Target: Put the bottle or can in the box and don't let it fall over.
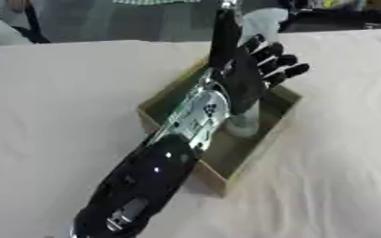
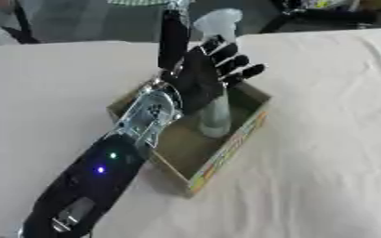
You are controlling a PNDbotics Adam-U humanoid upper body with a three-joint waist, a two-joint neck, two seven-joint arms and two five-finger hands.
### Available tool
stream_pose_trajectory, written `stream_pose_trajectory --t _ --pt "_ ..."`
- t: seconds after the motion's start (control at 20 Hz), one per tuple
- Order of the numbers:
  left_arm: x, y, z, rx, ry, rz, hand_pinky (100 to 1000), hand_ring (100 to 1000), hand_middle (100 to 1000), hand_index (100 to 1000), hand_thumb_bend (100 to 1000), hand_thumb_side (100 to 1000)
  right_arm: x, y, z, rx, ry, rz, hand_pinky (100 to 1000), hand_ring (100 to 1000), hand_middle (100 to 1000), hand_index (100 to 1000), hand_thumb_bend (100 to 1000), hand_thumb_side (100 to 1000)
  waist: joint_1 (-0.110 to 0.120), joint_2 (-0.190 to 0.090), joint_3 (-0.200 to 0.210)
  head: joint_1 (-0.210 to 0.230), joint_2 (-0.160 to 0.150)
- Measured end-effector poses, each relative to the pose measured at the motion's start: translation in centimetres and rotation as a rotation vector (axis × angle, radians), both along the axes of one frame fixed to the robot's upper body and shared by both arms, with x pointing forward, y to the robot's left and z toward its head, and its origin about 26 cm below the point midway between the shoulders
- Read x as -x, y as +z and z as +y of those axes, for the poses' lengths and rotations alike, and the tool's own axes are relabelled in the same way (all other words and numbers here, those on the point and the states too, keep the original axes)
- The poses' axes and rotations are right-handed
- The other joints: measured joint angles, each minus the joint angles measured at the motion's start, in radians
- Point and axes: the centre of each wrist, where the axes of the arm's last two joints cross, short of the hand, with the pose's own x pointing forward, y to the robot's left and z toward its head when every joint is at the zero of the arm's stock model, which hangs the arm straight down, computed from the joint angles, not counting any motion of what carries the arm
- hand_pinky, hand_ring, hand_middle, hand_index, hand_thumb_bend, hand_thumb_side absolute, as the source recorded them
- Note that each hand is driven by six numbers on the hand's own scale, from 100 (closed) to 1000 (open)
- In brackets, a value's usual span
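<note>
The left robot hand [image 2: 202, 74] is reaching in from the lower left across a desk [image 2: 324, 139] draped in white cloth, its black forearm lying over the near wall of an open cardboard box [image 2: 226, 148]. Its fingers [image 2: 242, 72] are spreading straight and relaxed, gripping nothing, the palm hanging just beside a clear plastic spray bottle [image 2: 214, 118]. The bottle is standing upright inside the box, its pale trigger head [image 2: 218, 21] rising above the hand. A coloured printed strip is running along the box's right outer wall, its writing too blurred to read.
</note>
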Motion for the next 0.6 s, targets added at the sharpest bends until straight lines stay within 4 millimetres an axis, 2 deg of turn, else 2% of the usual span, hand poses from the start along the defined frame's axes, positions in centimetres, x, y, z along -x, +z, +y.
stream_pose_trajectory --t 0.6 --pt "0.1 -2.5 -0.5 -0.038 -0.028 0.052 659 380 268 1000 679 774 0.0 0.1 -0.1 -0.004 -0.005 -0.005 800 732 724 887 100 801 0.001 0.001 0.014 -0.013 0.0"
